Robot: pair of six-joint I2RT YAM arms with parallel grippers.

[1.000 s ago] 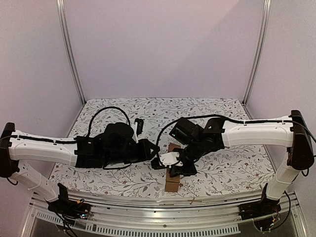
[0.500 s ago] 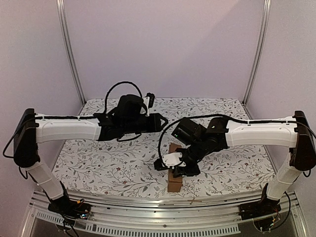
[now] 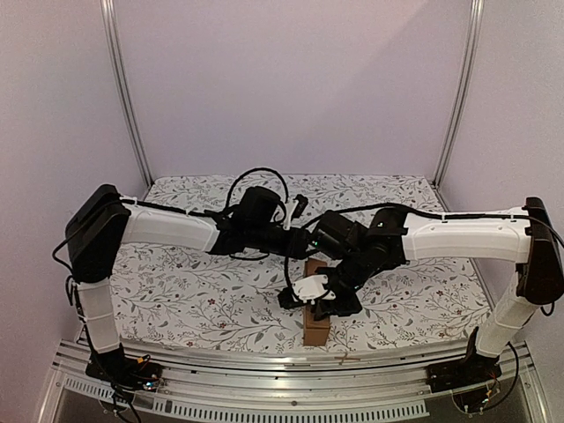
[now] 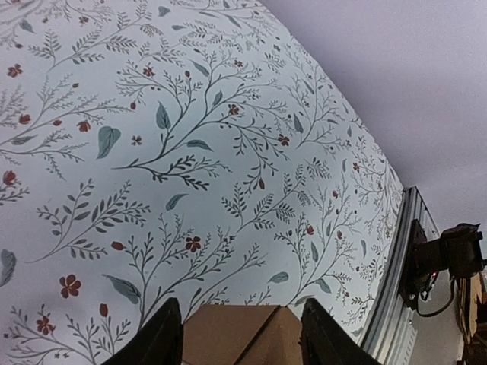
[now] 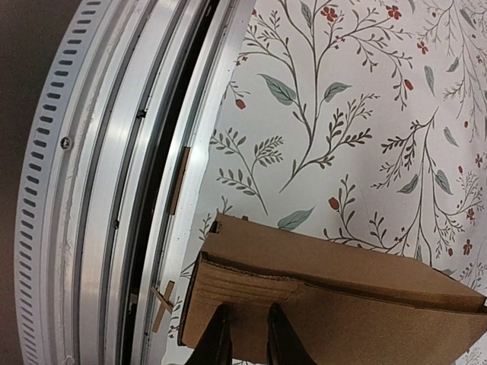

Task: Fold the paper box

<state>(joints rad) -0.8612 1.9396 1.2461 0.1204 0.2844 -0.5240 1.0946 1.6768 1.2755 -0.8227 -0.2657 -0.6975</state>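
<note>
Paper box (image 3: 315,328) is sitting close to the near edge of the table (image 3: 194,291), and the right claw (image 5: 247,344) is pinching its cardboard wall, jaws almost together. Farther back, the left claw (image 4: 240,338) is hovering over its far end with jaws spread (nothing gripped).

Three views: one overhead, two at the wrists.
The top camera sits high beyond the near edge, looking down and forward across the table (image 3: 176,291). The left wrist camera skims low over the surface towards an edge rail (image 4: 396,266); the right wrist camera looks down closely at the near edge. All three share the paper box (image 3: 315,330).
</note>
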